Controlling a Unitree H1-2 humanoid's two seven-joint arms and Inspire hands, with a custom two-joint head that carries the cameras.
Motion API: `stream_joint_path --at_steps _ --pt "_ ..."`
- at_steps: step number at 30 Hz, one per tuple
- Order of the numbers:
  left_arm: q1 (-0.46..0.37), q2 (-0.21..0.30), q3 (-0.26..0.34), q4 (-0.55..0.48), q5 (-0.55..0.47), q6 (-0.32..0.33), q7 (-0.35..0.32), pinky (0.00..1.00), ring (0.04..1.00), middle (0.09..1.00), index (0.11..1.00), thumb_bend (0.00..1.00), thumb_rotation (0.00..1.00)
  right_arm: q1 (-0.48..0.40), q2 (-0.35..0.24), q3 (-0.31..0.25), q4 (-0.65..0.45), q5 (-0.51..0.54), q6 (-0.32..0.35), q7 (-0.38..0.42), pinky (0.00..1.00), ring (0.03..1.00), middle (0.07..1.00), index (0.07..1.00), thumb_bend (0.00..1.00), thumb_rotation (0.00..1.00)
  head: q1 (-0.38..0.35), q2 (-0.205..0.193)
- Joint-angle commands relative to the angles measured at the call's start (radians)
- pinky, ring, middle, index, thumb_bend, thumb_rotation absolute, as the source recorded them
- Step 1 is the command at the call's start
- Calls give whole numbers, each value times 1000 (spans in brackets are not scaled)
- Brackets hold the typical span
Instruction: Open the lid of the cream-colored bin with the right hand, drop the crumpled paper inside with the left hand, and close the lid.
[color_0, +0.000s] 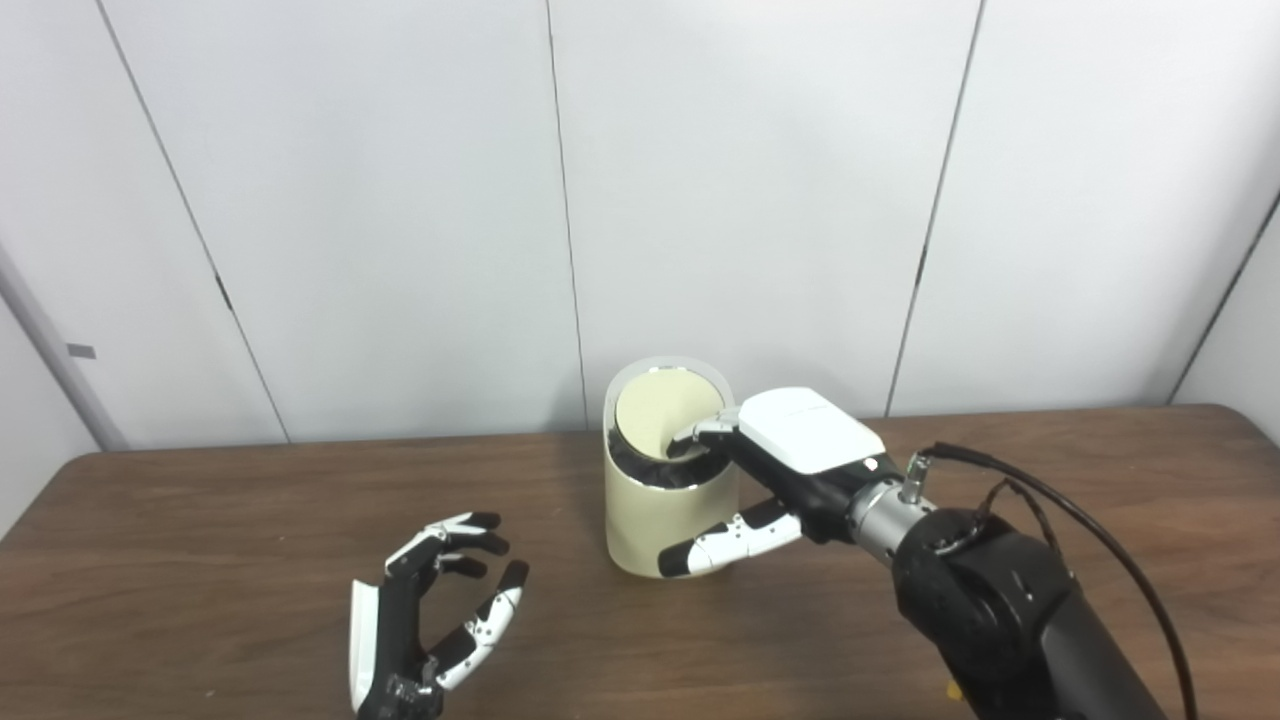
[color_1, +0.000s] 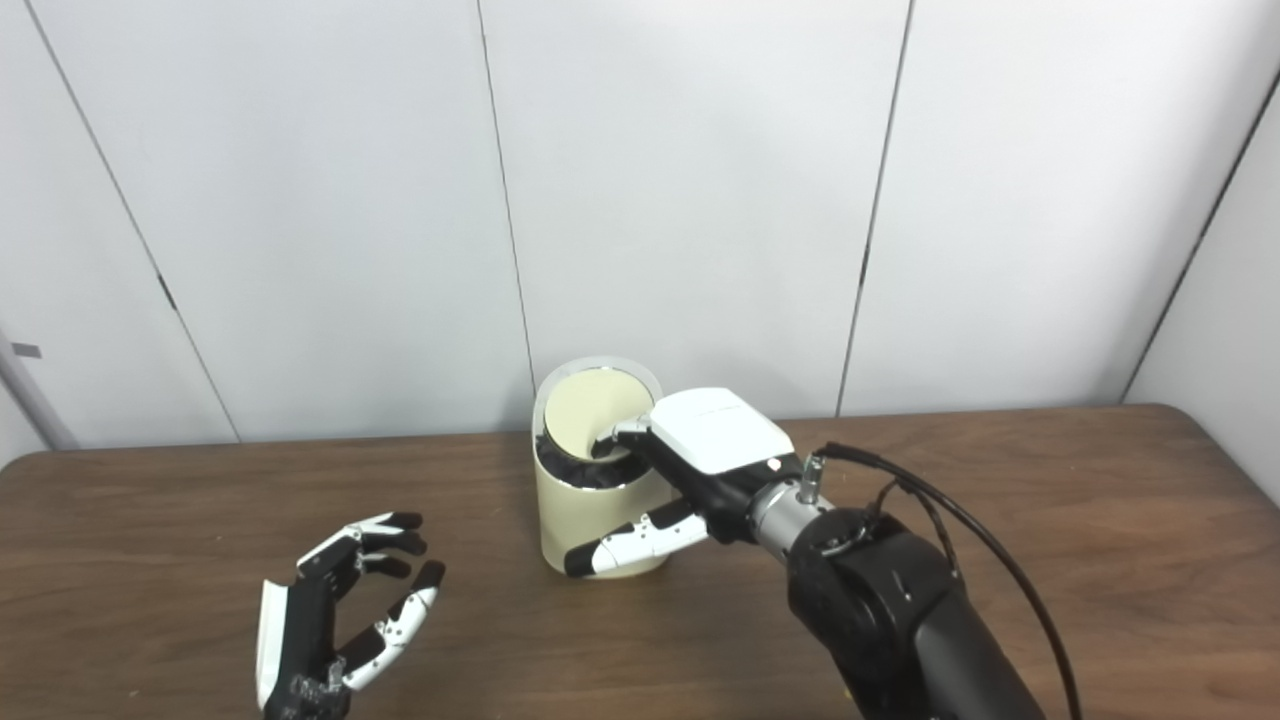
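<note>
Nearest the left eye view is the left robot hand (color_0: 432, 620), low over the brown wooden table (color_0: 200, 560) at the front left, palm turned inward, fingers spread and curled around nothing. Farther back, near the table's middle, stands the cream-colored bin (color_0: 665, 500), a short upright cylinder whose long axis runs straight up. Its round lid (color_0: 668, 410) is tipped up toward the wall behind, cream underside facing the camera, edged by a pale ring, with a dark rim or liner showing at the mouth below it. The right robot hand (color_0: 770, 470) reaches in from the right: its fingertips (color_0: 700, 437) hook at the lid's lower edge above the mouth, while its thumb (color_0: 715, 545) is held out in the air in front of the bin.

From the right eye view the bin (color_1: 585, 515) again stands upright just in front of the grey panelled wall (color_1: 700, 200), lid (color_1: 597, 408) raised and leaning back. The right robot hand (color_1: 690, 470) is part open at the bin's upper side, a black cable (color_1: 960, 530) looping from its wrist. The left robot hand (color_1: 335, 620) is well apart from the bin, empty, fingers parted.
</note>
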Motion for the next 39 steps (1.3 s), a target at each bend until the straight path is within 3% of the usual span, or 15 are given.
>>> stream_joint_path --at_steps 1,14,39 --pt "20 -4 0 -17 16 -10 3 525 640 674 497 478 73 -20 3 5 -24 -12 2 16 815 859 812 779 988 959 0 4" --pt "23 -13 6 -29 29 1 -3 522 636 670 497 477 73 -14 9 38 3 -52 -4 36 822 866 833 791 996 970 3 9" --pt "28 -23 3 -48 39 22 -7 527 643 673 496 477 73 1 26 39 60 -71 16 48 811 864 837 789 970 954 14 18"
